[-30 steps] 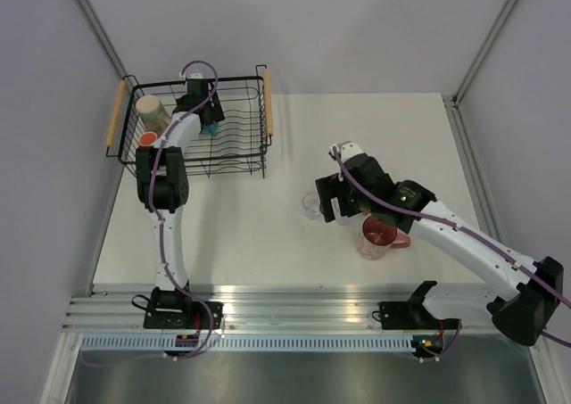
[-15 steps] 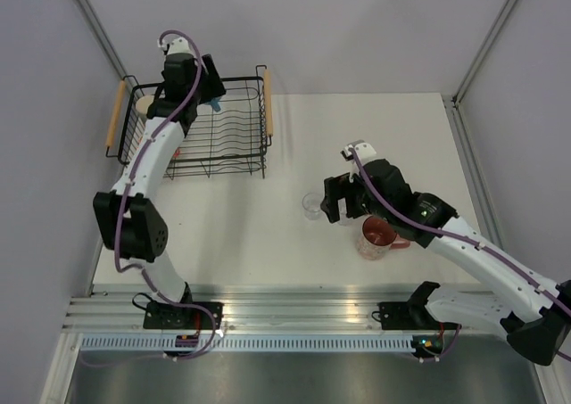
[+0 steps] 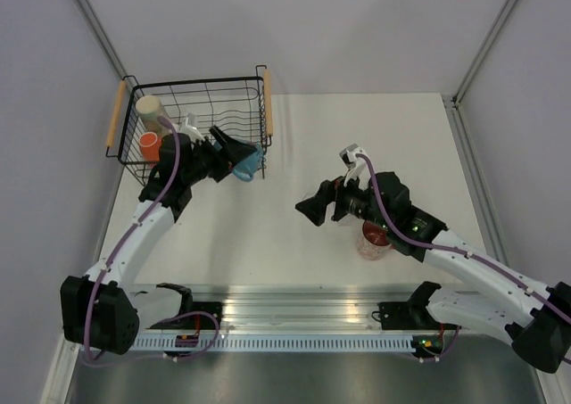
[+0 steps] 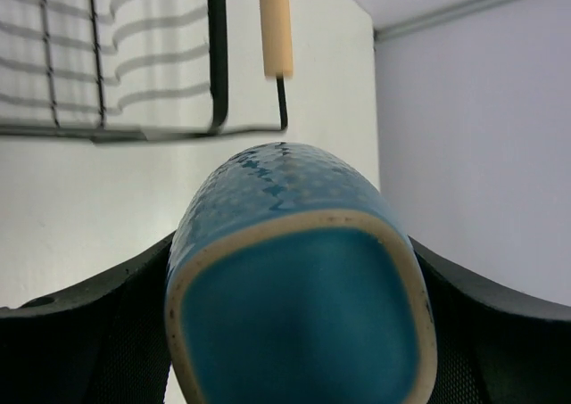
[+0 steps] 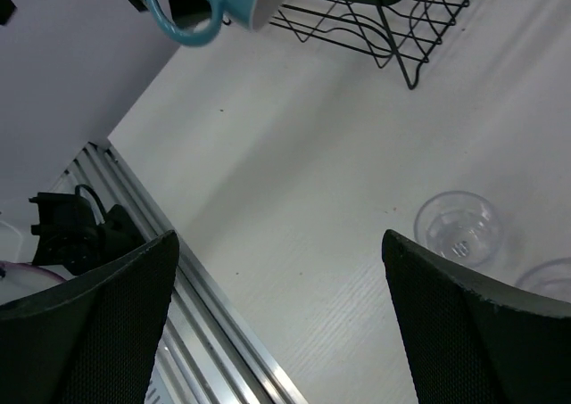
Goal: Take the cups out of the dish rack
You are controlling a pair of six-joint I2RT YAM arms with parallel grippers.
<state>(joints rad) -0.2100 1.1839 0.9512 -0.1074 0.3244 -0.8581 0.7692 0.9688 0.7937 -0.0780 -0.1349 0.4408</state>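
From above we see our left fingers (image 3: 225,142) pinching the blue mug (image 3: 250,163) just past the rack (image 3: 266,101)'s near right corner, over bare desk (image 3: 357,136); the left wrist view shows its base facing us, its axis along the fingers; the right wrist view shows our right fingers (image 5: 98,333) spread and empty, the mug well off up-left.

One dish rack (image 3: 227,123) is showing, carrying two wooden handles (image 3: 116,112). Two cups are sitting inside the rack: one cream mug (image 3: 150,110), one orange mug (image 3: 149,142). One blue mug (image 3: 248,161) is hanging just beside it. Well apart from it, two clear tumblers (image 5: 458,226) and one pink-red cup (image 3: 373,242) (partly hidden) are standing, making six cups.
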